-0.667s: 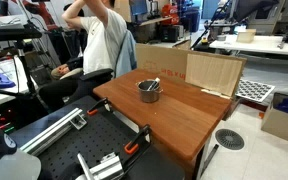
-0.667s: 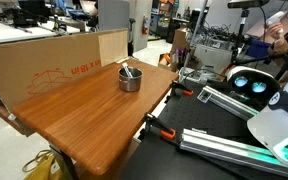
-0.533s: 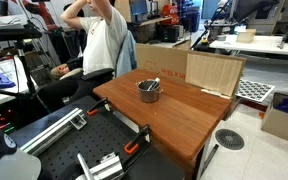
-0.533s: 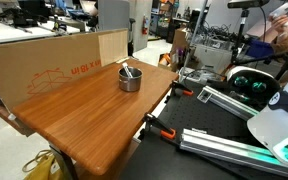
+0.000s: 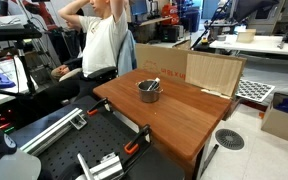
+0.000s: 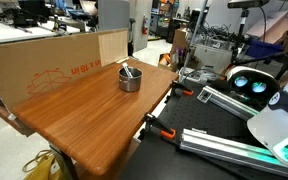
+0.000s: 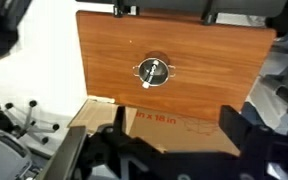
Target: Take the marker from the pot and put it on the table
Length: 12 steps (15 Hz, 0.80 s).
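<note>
The silver pot [image 5: 149, 92] stands on the red-brown wooden table [image 5: 189, 118], near its far edge in both exterior views [image 6: 130, 80]. The whitish marker [image 5: 153, 83] leans inside the pot, its end over the rim [image 6: 127, 70]. In the wrist view the pot [image 7: 143, 77] lies far below, with the marker [image 7: 154, 70] across it on the table [image 7: 219, 55]. My gripper [image 7: 179, 140] is open and empty, high above the table's edge. It is not seen in the exterior views.
A cardboard box [image 5: 215, 70] stands against the table's edge [image 6: 44, 58]. A black platform with orange clamps [image 5: 96, 150] adjoins the table [image 6: 219, 140]. A person [image 5: 104, 40] sits beyond the table. A round vent is set in the floor.
The person behind the table has raised their arms. The pot, marker and table have not moved.
</note>
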Available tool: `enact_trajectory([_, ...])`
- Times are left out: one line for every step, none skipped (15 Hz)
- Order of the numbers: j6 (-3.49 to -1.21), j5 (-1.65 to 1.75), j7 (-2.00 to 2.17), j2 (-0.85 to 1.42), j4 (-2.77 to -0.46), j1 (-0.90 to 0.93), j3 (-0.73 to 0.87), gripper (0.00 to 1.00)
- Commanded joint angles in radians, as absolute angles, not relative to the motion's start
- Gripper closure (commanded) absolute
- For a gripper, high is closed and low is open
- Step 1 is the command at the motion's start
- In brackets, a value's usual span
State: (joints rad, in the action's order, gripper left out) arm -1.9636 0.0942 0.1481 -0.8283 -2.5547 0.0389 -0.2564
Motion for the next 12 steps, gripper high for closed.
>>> enact_trajectory([-2.024, 0.118, 0.151, -0.823, -2.575, 0.064, -0.235, 0.00])
enact_trajectory([-2.046, 0.110, 0.153, -0.809, -2.580, 0.063, -0.230, 0.00])
enact_trajectory([-2.065, 0.108, 0.153, -0.801, -2.589, 0.061, -0.227, 0.00])
enact_trajectory([-2.103, 0.105, 0.162, -0.795, -2.606, 0.057, -0.224, 0.00])
enact_trajectory([-2.127, 0.100, 0.166, -0.782, -2.615, 0.054, -0.220, 0.00])
enact_trajectory([-2.141, 0.095, 0.164, -0.757, -2.618, 0.052, -0.212, 0.00])
enact_trajectory([-2.155, 0.089, 0.163, -0.736, -2.623, 0.050, -0.203, 0.00])
enact_trajectory([-2.162, 0.081, 0.150, -0.704, -2.621, 0.050, -0.185, 0.00])
enact_trajectory([-2.172, 0.076, 0.151, -0.679, -2.620, 0.047, -0.173, 0.00])
enact_trajectory([-2.191, 0.065, 0.137, -0.647, -2.622, 0.049, -0.150, 0.00])
enact_trajectory([-2.221, 0.065, 0.143, -0.624, -2.627, 0.044, -0.140, 0.00])
enact_trajectory([-2.236, 0.060, 0.131, -0.589, -2.623, 0.043, -0.120, 0.00])
